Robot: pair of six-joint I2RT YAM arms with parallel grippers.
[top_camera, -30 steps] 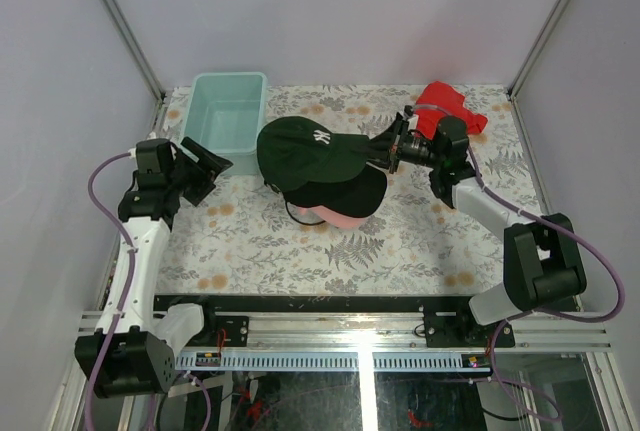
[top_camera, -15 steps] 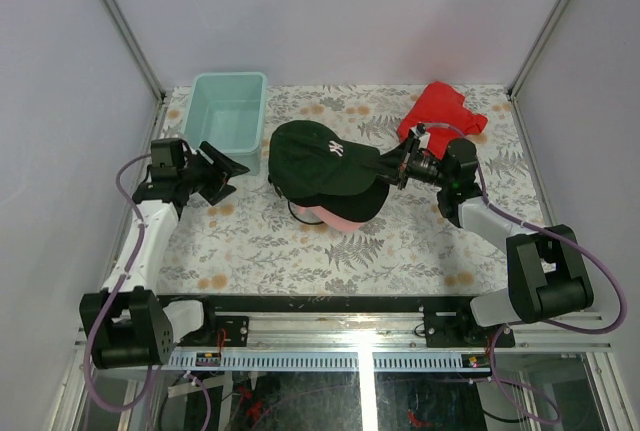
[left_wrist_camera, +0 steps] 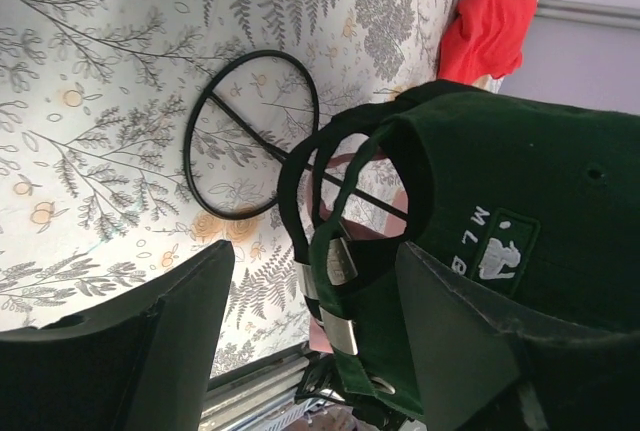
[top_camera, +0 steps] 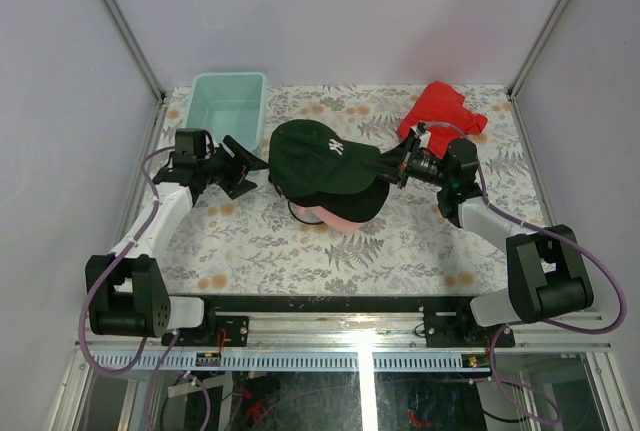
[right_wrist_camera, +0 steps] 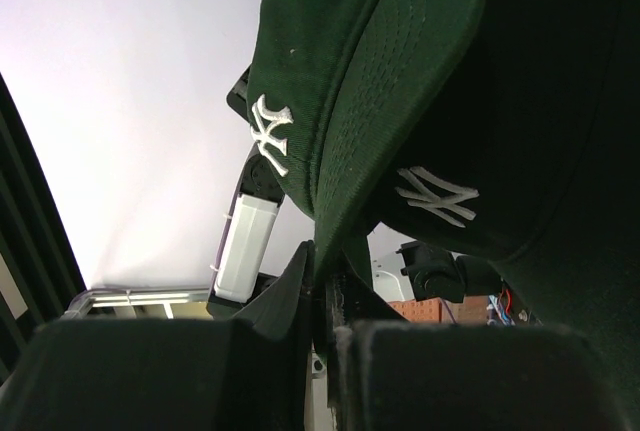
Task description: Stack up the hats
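Note:
A dark green cap [top_camera: 318, 159] with a white NY logo lies on a black cap [top_camera: 362, 198], which sits on a light pink cap [top_camera: 333, 219] at the table's middle. My right gripper [top_camera: 388, 163] is shut on the green cap's brim; in the right wrist view the brim [right_wrist_camera: 385, 91] runs down between the shut jaws [right_wrist_camera: 325, 276], with the black cap's logo [right_wrist_camera: 436, 196] beside it. My left gripper [top_camera: 249, 163] is open at the back of the green cap. In the left wrist view the cap's back strap [left_wrist_camera: 340, 286] lies between the spread fingers [left_wrist_camera: 170, 336].
A mint-green tub [top_camera: 228, 111] stands at the back left, just behind my left gripper. A bright red cloth [top_camera: 440, 111] lies at the back right behind my right arm. A thin black ring [left_wrist_camera: 250, 136] lies on the floral table cover near the stack.
My left arm has swung right, from beside the tub up to the back of the green cap. My right gripper lowered the green cap onto the stack and has since held still.

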